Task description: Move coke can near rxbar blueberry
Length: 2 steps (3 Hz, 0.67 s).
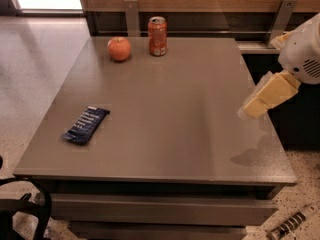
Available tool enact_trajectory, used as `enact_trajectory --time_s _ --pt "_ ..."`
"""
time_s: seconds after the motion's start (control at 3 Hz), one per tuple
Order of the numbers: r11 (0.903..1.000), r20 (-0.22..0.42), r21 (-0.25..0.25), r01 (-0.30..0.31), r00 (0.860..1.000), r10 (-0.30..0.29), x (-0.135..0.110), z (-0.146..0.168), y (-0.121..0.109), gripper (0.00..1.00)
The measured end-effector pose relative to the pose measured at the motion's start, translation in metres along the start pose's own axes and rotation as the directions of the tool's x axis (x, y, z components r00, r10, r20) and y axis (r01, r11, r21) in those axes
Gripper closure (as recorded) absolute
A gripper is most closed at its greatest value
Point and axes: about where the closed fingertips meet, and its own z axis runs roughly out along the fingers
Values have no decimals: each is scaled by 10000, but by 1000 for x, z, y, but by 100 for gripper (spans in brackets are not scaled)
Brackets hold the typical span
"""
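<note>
Coke can (157,36) stands at the worktop's (175,124) far edge beside an apple (119,48), its lettering unreadable. Navy bar (86,124) lies well apart, front left. Claw (267,95) hovers seemingly over the right edge; it is wide apart.

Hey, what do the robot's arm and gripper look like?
The arm is a rounded white shell with a dark slotted vent. The gripper, over the right edge of the table, is pale yellow and blocky.
</note>
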Motion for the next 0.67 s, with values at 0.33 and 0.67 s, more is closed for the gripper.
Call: enact_trajectory --time_s 0.33,0.67 --pt "9870 1801 717 -1438 9752 1290 -6 24 -28 0" --pt "9609 3988 1249 -2469 8993 1793 -30 43 -74 0"
